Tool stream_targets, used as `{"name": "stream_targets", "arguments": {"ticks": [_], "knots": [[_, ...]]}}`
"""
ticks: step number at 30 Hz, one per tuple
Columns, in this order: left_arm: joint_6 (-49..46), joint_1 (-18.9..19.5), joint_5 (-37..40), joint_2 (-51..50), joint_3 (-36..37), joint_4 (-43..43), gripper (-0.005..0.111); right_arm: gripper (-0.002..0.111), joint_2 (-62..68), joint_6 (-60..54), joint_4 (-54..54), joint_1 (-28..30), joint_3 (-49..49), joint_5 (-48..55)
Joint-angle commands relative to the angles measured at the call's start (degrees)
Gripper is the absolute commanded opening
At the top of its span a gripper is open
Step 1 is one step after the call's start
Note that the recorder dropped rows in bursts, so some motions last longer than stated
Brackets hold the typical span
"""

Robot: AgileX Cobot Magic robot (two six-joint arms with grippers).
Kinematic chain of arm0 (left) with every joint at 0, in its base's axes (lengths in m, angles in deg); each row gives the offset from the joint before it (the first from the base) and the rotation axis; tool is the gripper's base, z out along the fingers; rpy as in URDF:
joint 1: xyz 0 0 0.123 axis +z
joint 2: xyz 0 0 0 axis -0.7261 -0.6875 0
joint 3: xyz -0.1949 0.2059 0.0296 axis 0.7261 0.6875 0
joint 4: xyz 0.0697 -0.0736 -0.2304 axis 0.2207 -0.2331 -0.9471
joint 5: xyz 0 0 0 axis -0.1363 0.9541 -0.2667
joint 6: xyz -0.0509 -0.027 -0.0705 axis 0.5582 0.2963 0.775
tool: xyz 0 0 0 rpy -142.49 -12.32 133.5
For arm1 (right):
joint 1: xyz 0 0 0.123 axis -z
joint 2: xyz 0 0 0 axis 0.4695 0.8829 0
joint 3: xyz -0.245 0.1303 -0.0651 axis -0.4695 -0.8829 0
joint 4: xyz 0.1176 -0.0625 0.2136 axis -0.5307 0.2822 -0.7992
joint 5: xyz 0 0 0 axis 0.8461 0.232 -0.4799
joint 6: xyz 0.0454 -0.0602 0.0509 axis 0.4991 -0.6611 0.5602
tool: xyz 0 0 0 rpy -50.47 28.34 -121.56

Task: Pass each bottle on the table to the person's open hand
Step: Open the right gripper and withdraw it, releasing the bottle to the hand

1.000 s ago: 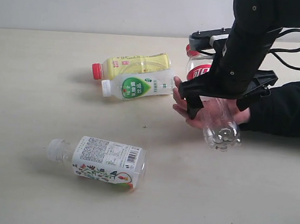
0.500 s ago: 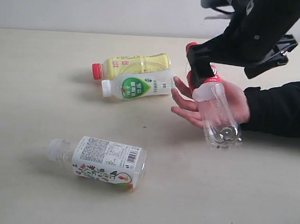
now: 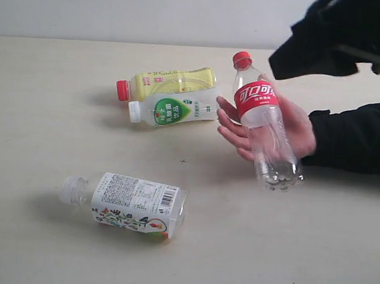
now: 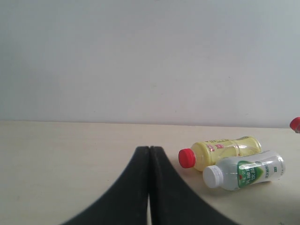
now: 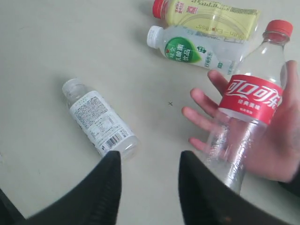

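Observation:
The clear bottle with the red label and red cap [image 3: 264,121] [image 5: 248,112] lies across the person's open hand [image 3: 296,127] [image 5: 276,145], which holds it tilted. My right gripper [image 5: 149,157] hangs open and empty above the table, apart from that bottle; in the exterior view only its dark bulk [image 3: 316,50] shows at the upper right. On the table [image 3: 48,104] lie the yellow bottle [image 3: 171,83] [image 4: 225,150], the white bottle with the green label [image 3: 173,109] [image 4: 248,169] and the bottle with the white printed label [image 3: 136,203] [image 5: 101,122]. My left gripper [image 4: 149,149] is shut and empty.
The person's black sleeve [image 3: 361,136] lies along the table's right side. A pale wall [image 3: 121,8] runs behind the far edge. The yellow and green-label bottles lie side by side, touching, just left of the hand.
My right gripper has let go of the red-label bottle and risen up and to the right, away from the hand. The bottle stays in the hand. The other bottles have not moved.

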Motion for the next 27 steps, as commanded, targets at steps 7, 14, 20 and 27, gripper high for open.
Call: {"name": "stream_targets", "arguments": {"ticks": [7, 14, 20, 27], "knots": [[0.2, 0.14, 0.09, 0.31, 0.21, 0.12, 0.0, 0.018, -17.48, -12.64, -2.96, 0.2, -21.15, -15.6], [0.2, 0.14, 0.09, 0.31, 0.21, 0.12, 0.0, 0.018, -24.91, -22.61, -9.91, 0.2, -30.6, -28.35], [0.2, 0.14, 0.09, 0.31, 0.21, 0.12, 0.0, 0.018, -29.73, -33.13, -18.74, 0.2, -32.7, -27.74], [0.2, 0.14, 0.09, 0.31, 0.21, 0.12, 0.0, 0.018, -35.84, -45.53, -28.07, 0.2, -35.99, -25.52]]}}
